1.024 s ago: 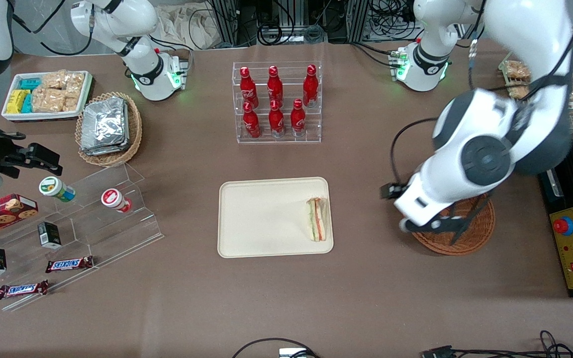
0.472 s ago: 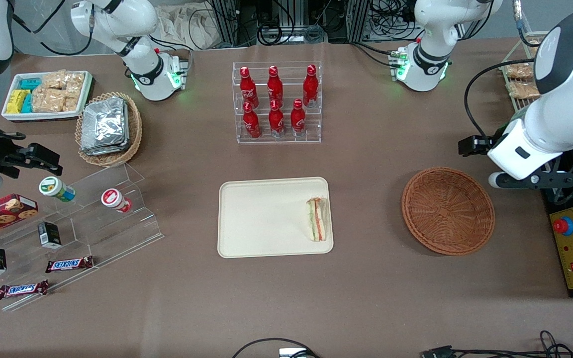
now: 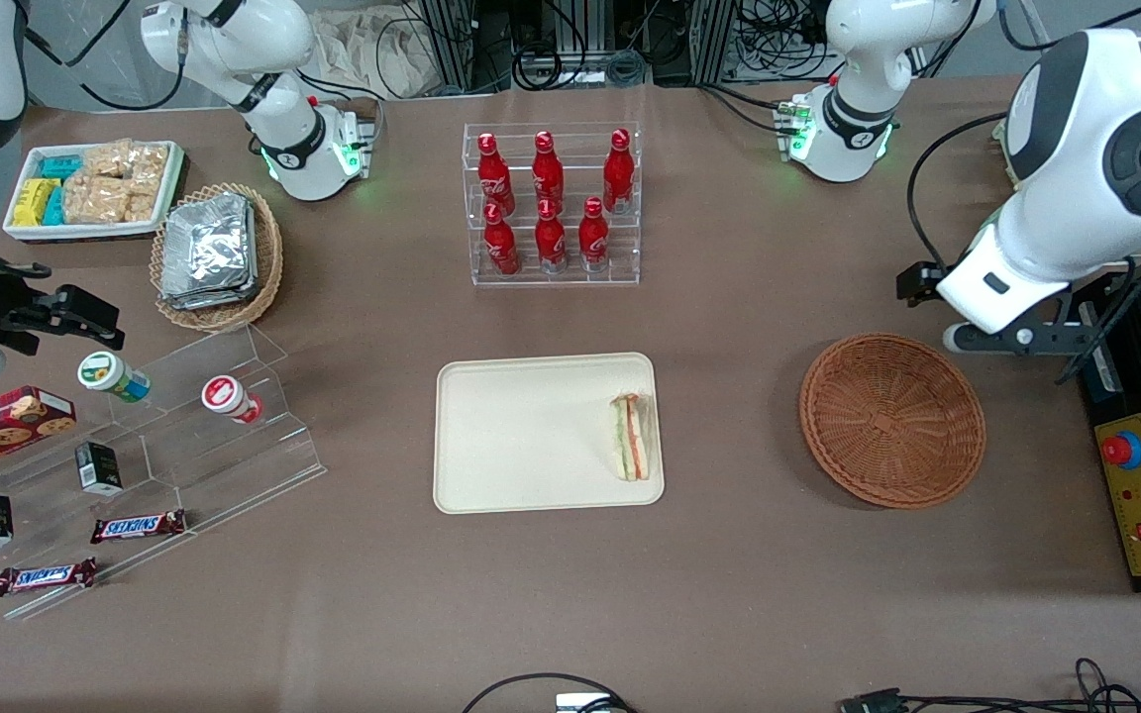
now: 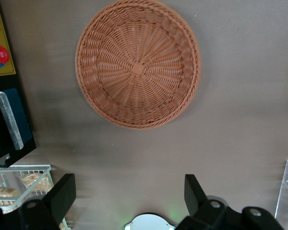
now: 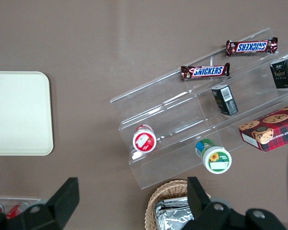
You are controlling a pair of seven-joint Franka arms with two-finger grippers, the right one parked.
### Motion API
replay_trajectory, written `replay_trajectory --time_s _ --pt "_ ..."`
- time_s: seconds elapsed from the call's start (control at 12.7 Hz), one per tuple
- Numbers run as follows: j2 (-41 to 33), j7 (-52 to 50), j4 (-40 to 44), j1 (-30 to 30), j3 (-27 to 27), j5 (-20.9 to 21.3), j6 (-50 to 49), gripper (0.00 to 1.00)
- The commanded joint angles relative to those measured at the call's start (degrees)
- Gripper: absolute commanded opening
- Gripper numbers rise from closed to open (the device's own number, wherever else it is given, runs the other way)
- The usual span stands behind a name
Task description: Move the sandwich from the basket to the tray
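The sandwich (image 3: 632, 437), a film-wrapped wedge with green and orange layers, lies on the cream tray (image 3: 521, 436), at the tray's end nearest the basket. The round reddish-brown wicker basket (image 3: 892, 419) stands beside the tray toward the working arm's end and holds nothing. It also shows in the left wrist view (image 4: 138, 64). My left arm's gripper (image 3: 1026, 339) hangs above the bare table, just farther from the front camera than the basket. In the left wrist view the gripper (image 4: 128, 184) is open and empty, its fingers wide apart over the brown table.
A clear rack of red bottles (image 3: 551, 203) stands farther from the front camera than the tray. A control box with a red button (image 3: 1140, 495) lies at the working arm's end. A clear tiered stand with snacks (image 3: 155, 436), an oval foil-packet basket (image 3: 217, 254) and a white snack tray (image 3: 93, 188) are toward the parked arm's end.
My left arm has swung off the basket, away from the front camera and toward its own end of the table. The basket is now uncovered. The sandwich has stayed on the tray.
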Motion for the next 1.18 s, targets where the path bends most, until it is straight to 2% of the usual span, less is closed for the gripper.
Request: replay_trajectory --time_s 0.0,0.08,0.16,0.31,0.39,0.79,1.1 --pt "-3.3 1.7 -2.9 1.3 -0.2 -1.8 1.7 1.0" --pt "-3.9 1.7 -2.9 0.7 0.6 -1.9 1.7 1.0" --pt "-3.9 1.7 -2.6 -2.7 4.1 -1.9 1.8 1.0" --pt "-3.8 1.7 -2.5 -15.3 17.1 -1.9 1.8 1.0" --pt "-3.8 1.7 -2.3 -16.9 19.1 -2.0 1.8 1.0" --pt "-2.3 1.7 0.8 -17.2 19.0 -1.9 1.5 1.0" --pt "-2.5 1.7 0.3 -17.4 19.1 -1.9 1.5 1.0"
